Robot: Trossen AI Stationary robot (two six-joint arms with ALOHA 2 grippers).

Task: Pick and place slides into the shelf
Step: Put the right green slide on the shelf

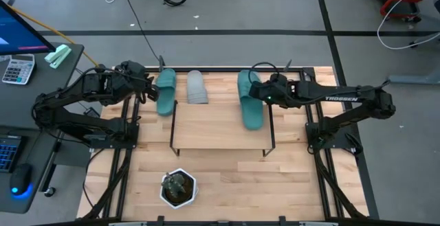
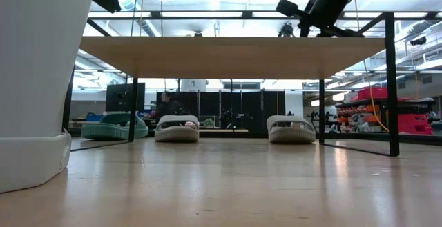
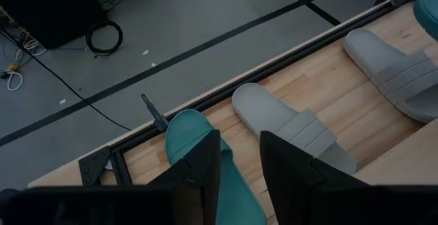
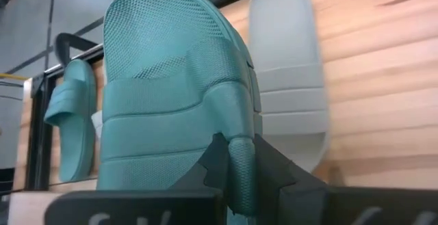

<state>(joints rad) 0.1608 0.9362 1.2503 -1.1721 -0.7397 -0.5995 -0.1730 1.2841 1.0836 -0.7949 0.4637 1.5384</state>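
My right gripper (image 1: pixel 265 95) is shut on a teal slide (image 1: pixel 251 102) above the right far part of the shelf (image 1: pixel 220 126). The second teal slide (image 1: pixel 165 92) lies sole down at the table's far left. My left gripper (image 3: pixel 239 177) hovers above it, nearly shut, with nothing between its fingers. One grey slide (image 1: pixel 197 87) lies to the right of that teal slide. In the low view another grey slide (image 2: pixel 291 128) rests on the table behind the shelf's right legs; the right wrist view shows this grey slide (image 4: pixel 287 81) below the held one. My right gripper pinches the teal slide's side edge (image 4: pixel 241 163), where the strap meets the sole, between its two fingers. The fingers slant down from the table's right side and lie across the slide. The slide is lifted off the table, footbed and strap toward the wrist camera.
A white pot with a plant (image 1: pixel 179 188) stands near the table's front edge, left of centre; in the low view the pot (image 2: pixel 34 82) fills the left side. Black frame rails run along the table's edges. Bare wood lies between the pot and the shelf.
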